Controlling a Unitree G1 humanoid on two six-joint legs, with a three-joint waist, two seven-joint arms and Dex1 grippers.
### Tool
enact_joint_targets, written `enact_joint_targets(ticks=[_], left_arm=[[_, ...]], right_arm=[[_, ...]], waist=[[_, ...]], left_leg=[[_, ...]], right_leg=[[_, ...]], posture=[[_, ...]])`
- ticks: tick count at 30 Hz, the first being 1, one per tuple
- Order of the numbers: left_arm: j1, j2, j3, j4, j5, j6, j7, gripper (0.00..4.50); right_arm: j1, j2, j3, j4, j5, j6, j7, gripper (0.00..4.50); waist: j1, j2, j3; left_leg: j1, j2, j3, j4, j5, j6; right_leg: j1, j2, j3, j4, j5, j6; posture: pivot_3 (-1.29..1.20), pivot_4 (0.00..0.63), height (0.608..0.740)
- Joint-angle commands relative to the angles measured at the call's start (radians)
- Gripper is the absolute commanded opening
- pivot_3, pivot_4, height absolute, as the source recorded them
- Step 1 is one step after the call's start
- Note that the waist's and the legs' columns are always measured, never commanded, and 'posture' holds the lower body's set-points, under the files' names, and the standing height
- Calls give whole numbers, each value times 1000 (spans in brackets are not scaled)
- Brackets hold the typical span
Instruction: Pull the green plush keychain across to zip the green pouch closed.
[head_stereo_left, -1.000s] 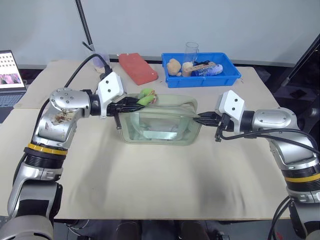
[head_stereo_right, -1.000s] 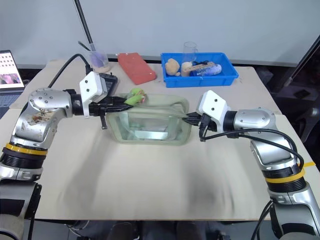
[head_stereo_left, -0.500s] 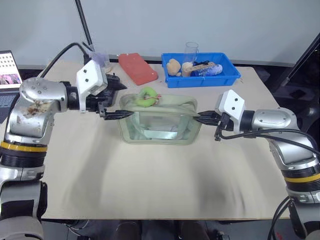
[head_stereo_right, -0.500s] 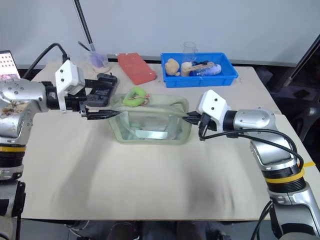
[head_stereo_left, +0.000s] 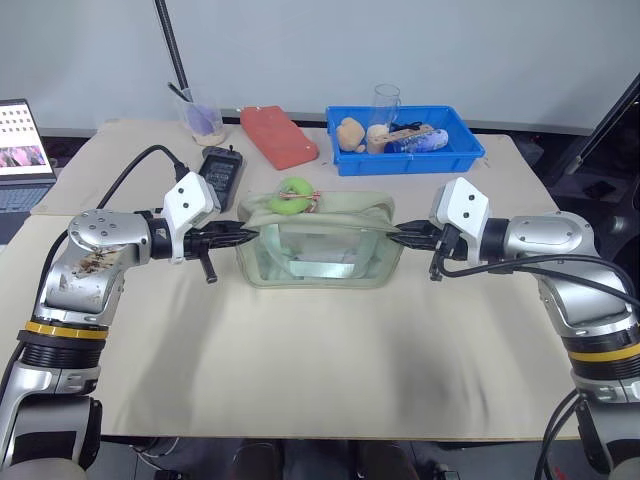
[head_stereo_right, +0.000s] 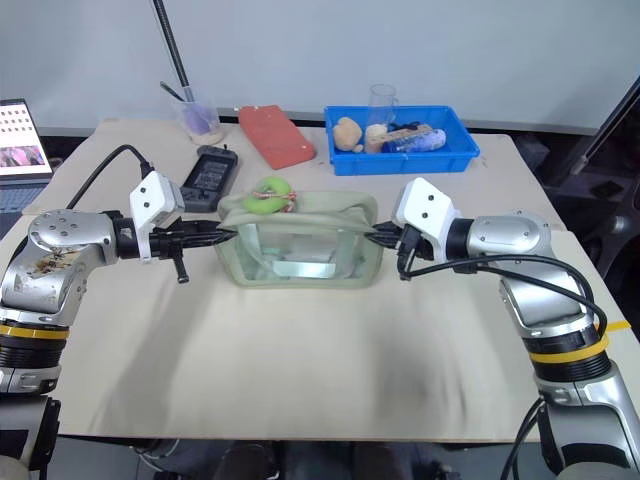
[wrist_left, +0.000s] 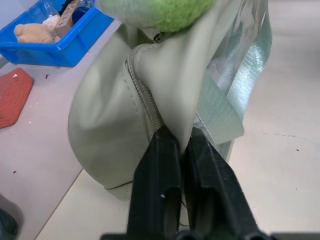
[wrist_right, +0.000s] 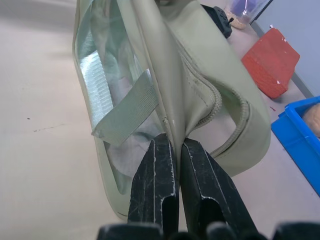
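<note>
— Both grippers are pinching the green pouch (head_stereo_left: 318, 240) now, one at each end. What changed?

— Left gripper (head_stereo_left: 241, 234) did the moving. A moment ago it had the green plush keychain (head_stereo_left: 293, 195) in its black fingers. Then it let go, swung out wide, and came back lower. Now it is squeezed tight on the fabric at the pouch's left end. From the left wrist, the fingers (wrist_left: 159, 165) bite a fold of the cloth.

— And the right gripper (head_stereo_left: 403, 238)?

— It stayed put, clamped on the right end fabric like before.

— Where is the keychain?

— Lying loose on top of the pouch, near the left end, by the zipper. Nothing holds it.

— So is the pouch zipped?

— Not that I can see. The top looks open along the zipper. I think one gripper must let go of the cloth and grab the keychain again to pull it across.
</note>
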Motion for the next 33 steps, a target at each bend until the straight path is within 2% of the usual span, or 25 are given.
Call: enact_joint_targets(ticks=[1,5,8,10,11,17,21,26,31,33], left_arm=[[4,12,10,-53,-5,2,-8,0],[16,15,5,-55,14,-11,-2,0],[16,17,5,-56,19,-13,-2,0],[14,20,2,-56,23,-16,-5,0],[11,20,0,-51,26,-18,-6,0],[0,16,-9,-41,40,-26,-9,0],[9,17,-10,-54,40,-22,-8,0],[28,22,-6,-77,37,-13,-5,0],[32,24,-5,-76,41,-14,-5,0],[31,23,-6,-76,42,-14,-4,0]], right_arm=[[-40,-26,-47,-9,27,21,20,1111],[-83,-76,-76,17,72,58,88,2553],[-178,-95,-100,71,129,105,135,3579],[-263,-66,-96,128,148,119,142,4292],[-325,-20,-78,172,134,108,113,4453],[-532,244,33,360,59,111,-3,4453],[-576,370,84,489,5,68,-43,4453],[-585,446,117,592,-38,42,-50,4453],[-579,471,128,620,-59,41,-24,4453],[-579,476,120,626,-59,44,-21,3913]], waist=[[0,0,0],[1,0,0],[0,0,0],[-3,0,0],[-3,0,0],[-10,0,0],[-7,0,0],[-1,0,0],[-3,0,0],[-3,0,0]], left_leg=[[0,0,0,0,0,0],[0,0,0,0,0,0],[0,0,1,0,0,0],[1,0,0,0,0,0],[1,0,1,0,0,0],[3,1,0,0,0,0],[3,1,0,0,0,0],[1,0,0,0,0,0],[2,1,0,0,0,0],[2,1,0,0,0,0]], right_leg=[[0,0,0,0,0,0],[0,0,0,0,0,-1],[0,0,0,0,-1,-1],[0,0,0,0,-1,-2],[0,0,0,0,-1,-2],[-2,1,0,11,-1,-1],[-3,1,0,12,-1,-1],[-3,0,0,10,-1,0],[-3,1,0,12,-1,-1],[-3,1,0,12,-1,-1]], posture=[[0,150,740],[0,150,740],[0,150,740],[0,150,740],[0,150,740],[0,150,740],[0,150,740],[0,150,740],[0,150,740],[0,150,740]])
